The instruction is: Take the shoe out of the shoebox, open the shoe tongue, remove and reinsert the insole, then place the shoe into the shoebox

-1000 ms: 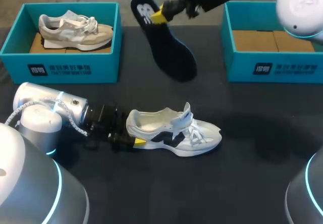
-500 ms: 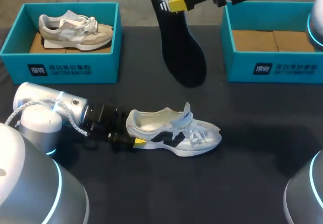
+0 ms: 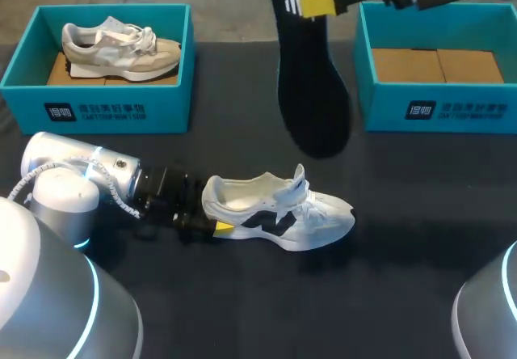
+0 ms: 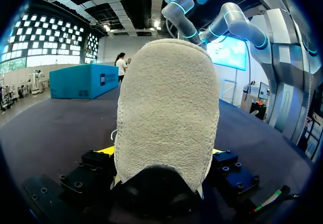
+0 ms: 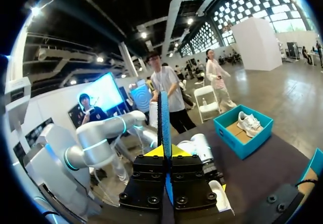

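A white shoe with black side marks (image 3: 279, 213) lies on the dark table, toe to the right, tongue raised. My left gripper (image 3: 216, 226) is at its heel with the fingers set wide; in the left wrist view the heel (image 4: 166, 113) fills the gap and a yellow tip shows tight on each side. My right gripper (image 3: 313, 3) is high at the back, shut on the heel end of a black insole (image 3: 313, 92) that hangs toe-down in the air. Seen from the right wrist, the insole (image 5: 163, 123) stands edge-on between the closed fingers.
A teal shoebox (image 3: 97, 108) at the back left holds a beige shoe (image 3: 121, 48). A second teal shoebox (image 3: 436, 110) at the back right shows only its cardboard floor. Bare table lies in front of and to the right of the white shoe.
My right gripper has carried the insole to the right and higher, and the insole now hangs more upright. The left gripper and the white shoe have stayed put.
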Action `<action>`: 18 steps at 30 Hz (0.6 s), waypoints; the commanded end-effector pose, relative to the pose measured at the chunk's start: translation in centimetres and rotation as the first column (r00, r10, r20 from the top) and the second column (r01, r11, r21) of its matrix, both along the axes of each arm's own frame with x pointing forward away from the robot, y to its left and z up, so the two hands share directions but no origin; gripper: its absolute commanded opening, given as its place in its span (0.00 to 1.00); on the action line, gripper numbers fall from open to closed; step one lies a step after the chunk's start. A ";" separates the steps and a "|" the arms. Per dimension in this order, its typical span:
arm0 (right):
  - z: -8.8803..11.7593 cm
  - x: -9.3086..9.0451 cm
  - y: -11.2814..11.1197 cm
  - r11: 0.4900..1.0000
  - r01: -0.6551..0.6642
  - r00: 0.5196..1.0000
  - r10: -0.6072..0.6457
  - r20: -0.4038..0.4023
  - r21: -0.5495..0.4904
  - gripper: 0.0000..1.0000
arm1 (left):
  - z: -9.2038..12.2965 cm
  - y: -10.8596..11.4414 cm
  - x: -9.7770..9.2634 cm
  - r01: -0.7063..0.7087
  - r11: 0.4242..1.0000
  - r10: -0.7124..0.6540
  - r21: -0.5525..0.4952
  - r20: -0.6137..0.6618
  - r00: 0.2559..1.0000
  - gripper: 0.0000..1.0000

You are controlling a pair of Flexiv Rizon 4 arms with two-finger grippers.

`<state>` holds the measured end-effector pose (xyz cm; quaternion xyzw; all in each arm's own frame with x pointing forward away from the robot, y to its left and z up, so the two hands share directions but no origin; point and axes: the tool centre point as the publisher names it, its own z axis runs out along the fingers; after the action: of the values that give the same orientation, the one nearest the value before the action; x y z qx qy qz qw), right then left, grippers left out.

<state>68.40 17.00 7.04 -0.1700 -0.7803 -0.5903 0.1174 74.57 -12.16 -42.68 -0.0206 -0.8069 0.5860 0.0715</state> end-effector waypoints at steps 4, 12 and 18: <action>2.0 -3.4 -1.4 1.000 0.024 0.999 -0.025 -0.020 -0.008 0.00 | -0.2 -0.1 0.0 -0.001 1.000 0.001 0.001 0.000 1.000 0.00; 3.7 -6.4 -1.9 0.998 0.060 0.995 -0.057 -0.081 0.034 0.00 | -0.2 -0.1 0.0 -0.001 1.000 0.001 0.001 0.000 1.000 0.00; 5.5 -7.6 -1.9 0.993 0.077 0.989 -0.065 -0.130 0.092 0.00 | -0.2 -0.1 0.0 -0.001 1.000 0.001 0.001 0.000 1.000 0.00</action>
<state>61.66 15.28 12.56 -0.2234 -0.7421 -0.6123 0.1562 74.57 -12.16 -42.69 -0.0206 -0.8069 0.5859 0.0715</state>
